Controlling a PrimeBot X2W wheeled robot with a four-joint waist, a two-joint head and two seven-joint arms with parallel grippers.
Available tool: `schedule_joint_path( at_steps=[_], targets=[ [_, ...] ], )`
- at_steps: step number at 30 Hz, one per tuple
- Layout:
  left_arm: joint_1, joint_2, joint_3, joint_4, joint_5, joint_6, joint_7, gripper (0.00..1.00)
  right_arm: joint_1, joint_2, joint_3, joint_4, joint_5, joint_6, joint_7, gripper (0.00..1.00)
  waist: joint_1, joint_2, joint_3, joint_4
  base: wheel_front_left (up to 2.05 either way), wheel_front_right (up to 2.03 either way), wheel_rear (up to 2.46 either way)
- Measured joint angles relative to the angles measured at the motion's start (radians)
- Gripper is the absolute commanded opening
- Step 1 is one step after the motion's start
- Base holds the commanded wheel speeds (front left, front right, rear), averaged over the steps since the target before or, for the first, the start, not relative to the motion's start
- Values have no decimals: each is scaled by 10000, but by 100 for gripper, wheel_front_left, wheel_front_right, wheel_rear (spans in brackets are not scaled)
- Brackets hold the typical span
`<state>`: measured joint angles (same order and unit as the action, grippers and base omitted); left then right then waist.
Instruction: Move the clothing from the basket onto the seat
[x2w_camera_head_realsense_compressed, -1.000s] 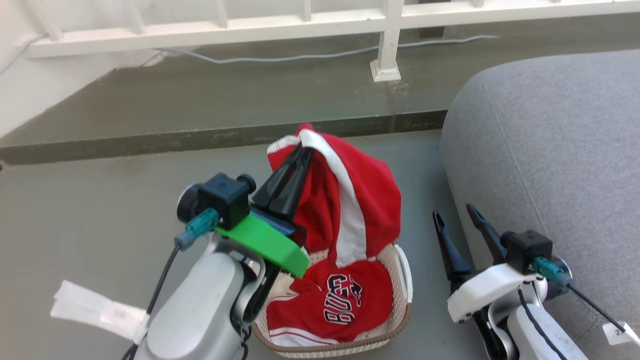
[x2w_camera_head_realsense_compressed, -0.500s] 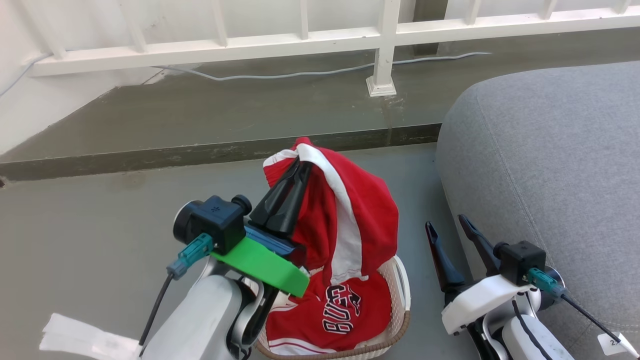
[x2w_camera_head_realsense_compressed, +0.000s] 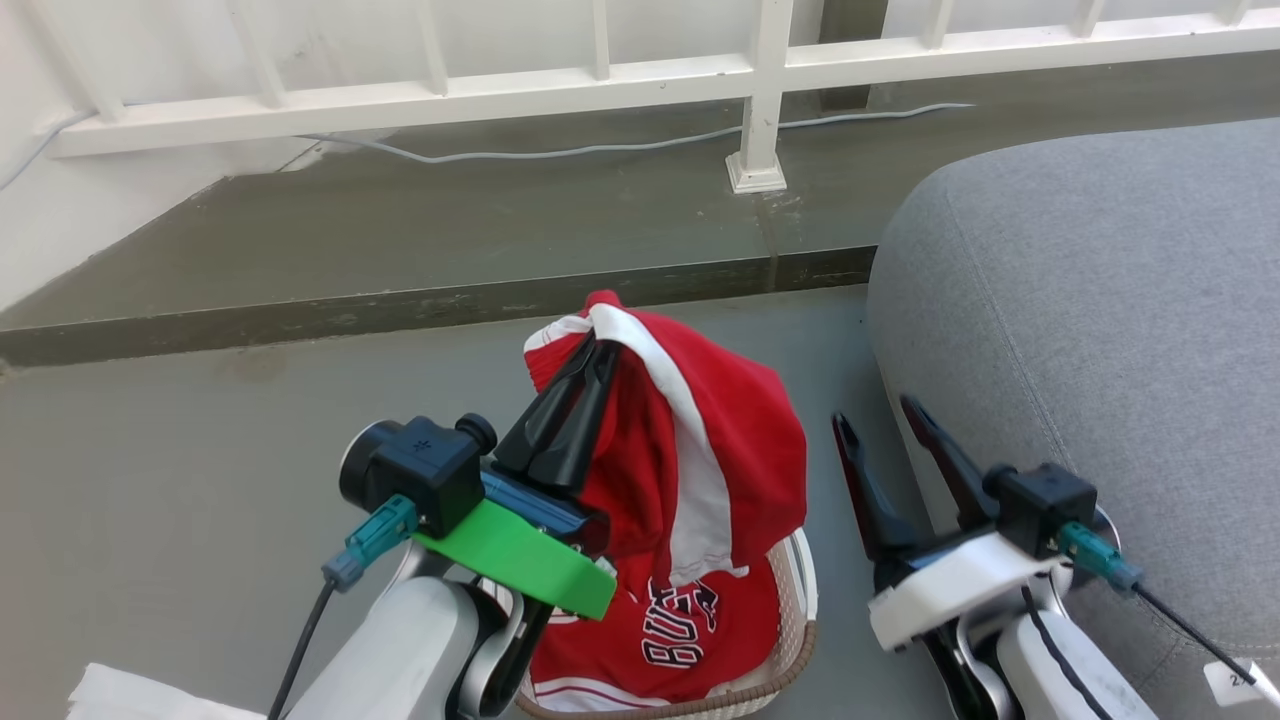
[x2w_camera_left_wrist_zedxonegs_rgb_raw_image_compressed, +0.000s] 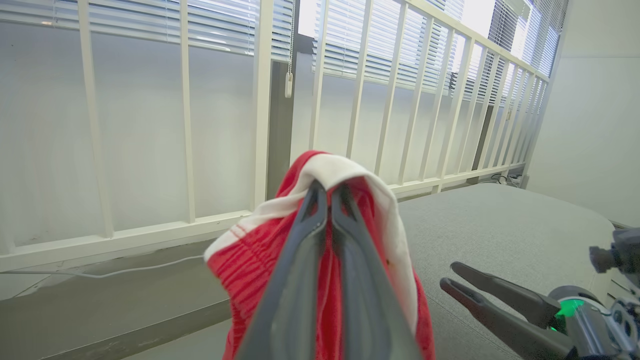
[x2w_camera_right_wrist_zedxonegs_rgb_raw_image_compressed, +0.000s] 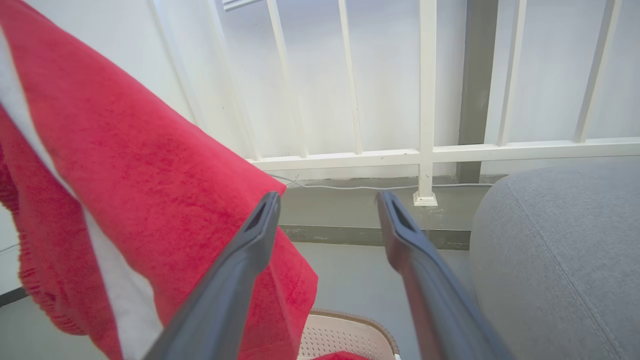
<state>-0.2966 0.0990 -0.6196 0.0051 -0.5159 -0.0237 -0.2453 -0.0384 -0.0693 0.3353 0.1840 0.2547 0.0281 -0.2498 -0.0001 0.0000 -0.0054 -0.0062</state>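
Hanging from the left gripper (x2w_camera_head_realsense_compressed: 598, 348), whose fingers are pinched together on its white-trimmed edge, one red striped garment (x2w_camera_head_realsense_compressed: 730, 430) is held up over the basket (x2w_camera_head_realsense_compressed: 800, 600). The lettered jersey (x2w_camera_head_realsense_compressed: 690, 625) lies inside the basket. Nothing rests on the grey seat (x2w_camera_head_realsense_compressed: 1100, 300) yet. The right gripper (x2w_camera_head_realsense_compressed: 875, 412) hovers beside it, fingers apart, empty.

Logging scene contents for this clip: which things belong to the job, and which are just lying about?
Job: lifted red garment, pinched by the left gripper; lettered red garment in the basket; seat; right gripper, open and empty.
Lying about: white railing; grey cable below the railing; white tag on the left arm's cable.
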Motion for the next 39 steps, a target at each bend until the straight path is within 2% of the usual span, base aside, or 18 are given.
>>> schedule_joint_path(
  at_steps=[9,14,24,35,36,37,38,39],
  targets=[
    [160,132,0,-257,10,174,161,0,-617,46,895,-1714,-6,470,13,100,0,0,-41,-63,0,0,0],
    [178,140,-12,-456,15,219,221,0,-616,67,1647,-2153,107,677,345,100,0,0,-61,-71,0,0,0],
    [182,140,-261,-777,290,238,347,0,-599,63,2539,-2033,476,763,997,100,0,0,-36,2,0,0,0],
    [182,119,-433,-1003,291,236,460,0,-944,65,3246,-1300,525,809,1231,100,0,0,34,112,0,0,0],
    [182,117,-462,-1035,291,228,468,0,-1011,65,3269,-1223,527,855,1229,68,0,0,40,124,0,0,0],
    [182,115,-493,-1072,291,222,468,0,-1051,65,3283,-1172,529,857,1225,25,0,0,47,135,0,0,0],
    [182,111,-523,-1091,291,222,470,0,-1095,63,3310,-1093,529,857,1227,0,1,0,54,145,0,0,0],
    [182,107,-554,-1103,291,222,481,0,-1153,63,3344,-1018,535,857,1225,0,0,0,61,155,0,0,0]
  ],
)
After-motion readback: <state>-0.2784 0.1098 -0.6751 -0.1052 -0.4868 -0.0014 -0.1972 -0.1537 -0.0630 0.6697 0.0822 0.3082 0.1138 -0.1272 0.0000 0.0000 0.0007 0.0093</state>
